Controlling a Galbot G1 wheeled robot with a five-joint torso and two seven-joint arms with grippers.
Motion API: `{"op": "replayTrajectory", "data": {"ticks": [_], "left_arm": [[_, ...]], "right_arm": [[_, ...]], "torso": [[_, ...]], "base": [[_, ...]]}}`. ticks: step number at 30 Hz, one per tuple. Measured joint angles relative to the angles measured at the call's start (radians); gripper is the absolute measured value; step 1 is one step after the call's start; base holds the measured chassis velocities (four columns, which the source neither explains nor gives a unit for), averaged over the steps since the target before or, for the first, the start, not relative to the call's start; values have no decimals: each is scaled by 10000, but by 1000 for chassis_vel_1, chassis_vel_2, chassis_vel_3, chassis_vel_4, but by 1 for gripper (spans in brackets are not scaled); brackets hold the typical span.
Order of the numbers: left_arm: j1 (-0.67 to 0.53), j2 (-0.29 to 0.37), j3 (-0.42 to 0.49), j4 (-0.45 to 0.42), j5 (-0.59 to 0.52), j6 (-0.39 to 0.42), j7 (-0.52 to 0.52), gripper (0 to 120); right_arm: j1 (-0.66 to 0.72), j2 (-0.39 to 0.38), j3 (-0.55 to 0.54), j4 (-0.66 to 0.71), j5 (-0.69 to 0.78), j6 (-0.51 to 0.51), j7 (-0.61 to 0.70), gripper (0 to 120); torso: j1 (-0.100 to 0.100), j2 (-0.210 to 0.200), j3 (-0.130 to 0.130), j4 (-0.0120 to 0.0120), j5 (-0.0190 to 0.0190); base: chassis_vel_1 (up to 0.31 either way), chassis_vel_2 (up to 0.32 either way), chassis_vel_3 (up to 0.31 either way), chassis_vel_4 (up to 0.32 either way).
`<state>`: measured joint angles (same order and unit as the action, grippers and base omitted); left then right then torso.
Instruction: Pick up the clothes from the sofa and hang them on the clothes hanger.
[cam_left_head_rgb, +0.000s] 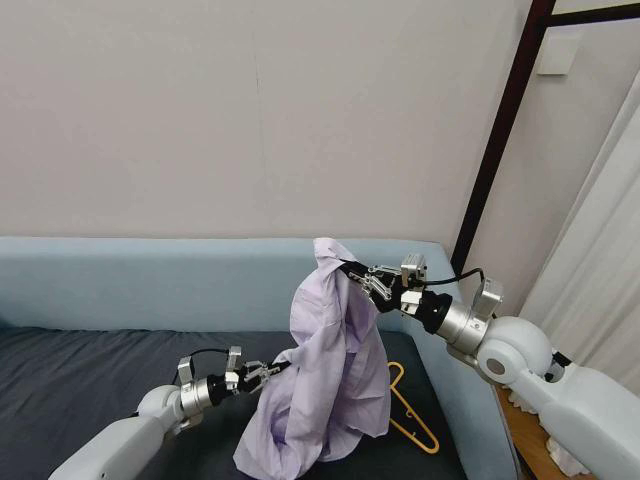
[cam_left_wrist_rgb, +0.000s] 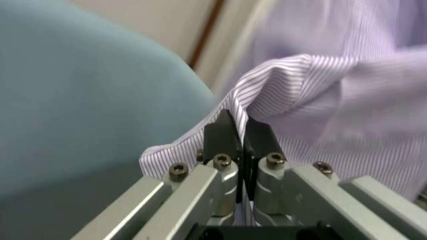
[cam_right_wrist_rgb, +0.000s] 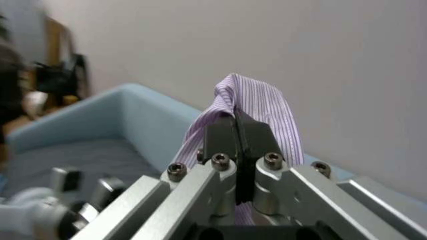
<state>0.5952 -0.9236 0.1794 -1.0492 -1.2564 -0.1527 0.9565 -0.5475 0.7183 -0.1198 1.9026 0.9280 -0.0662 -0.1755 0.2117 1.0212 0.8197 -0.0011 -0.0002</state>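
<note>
Shirt: the pale lilac, finely striped cotton shirt (cam_left_head_rgb: 325, 370) hangs between both grippers over the light blue sofa (cam_left_head_rgb: 150, 280). Its lower folds are bunched on the dark grey seat cushion (cam_left_head_rgb: 80, 380).
Handling: it looks light and limp. It will likely sag, twist and slip from a thin pinch.
Right gripper (cam_left_head_rgb: 354, 274): raised near the sofa back, jaws closed on the shirt's topmost fold.
Left gripper (cam_left_head_rgb: 282, 369): lower down, jaws closed on an edge fold at the shirt's left side.
Best hold: probably the collar or shoulder seams, where the cloth is doubled.
Hanger: a yellow clothes hanger (cam_left_head_rgb: 412, 410) lies flat on the seat, just beside the bunched hem.
Edges: the sofa arm and a dark upright post (cam_left_head_rgb: 500, 130) crowd the right.
Open room: above the seat, leftward.
</note>
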Motion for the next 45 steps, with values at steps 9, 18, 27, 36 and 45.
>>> {"op": "replayTrajectory", "data": {"ticks": [9,18,27,36,45], "left_arm": [[385,673,-1212,-3419,983,-1133,-5988,0],[207,817,-1657,-6264,3701,-1292,-11541,0],[2624,1214,-2466,-7505,4931,-1848,-12260,0],[6205,205,-2069,-6500,6607,-2815,-11961,0],[7101,-1100,-2115,-4201,7848,-3826,-11523,0]], "right_arm": [[215,529,-248,-320,-770,-1538,4016,0],[1644,1617,-775,-963,-368,-1666,7135,0],[-192,813,-891,523,-1603,-533,7009,0],[-4186,1584,-1381,-132,-3301,46,6736,0],[-5519,2876,-1746,-2295,-4576,799,6551,0]], "torso": [[0,0,1,0,-1],[1,1,1,2,4],[1,1,-2,4,2],[-1,1,-2,4,-2],[-2,1,-1,-4,2]], "base": [[0,0,0,0],[0,0,0,0],[0,0,0,0],[0,0,0,0],[0,0,0,0]]}}
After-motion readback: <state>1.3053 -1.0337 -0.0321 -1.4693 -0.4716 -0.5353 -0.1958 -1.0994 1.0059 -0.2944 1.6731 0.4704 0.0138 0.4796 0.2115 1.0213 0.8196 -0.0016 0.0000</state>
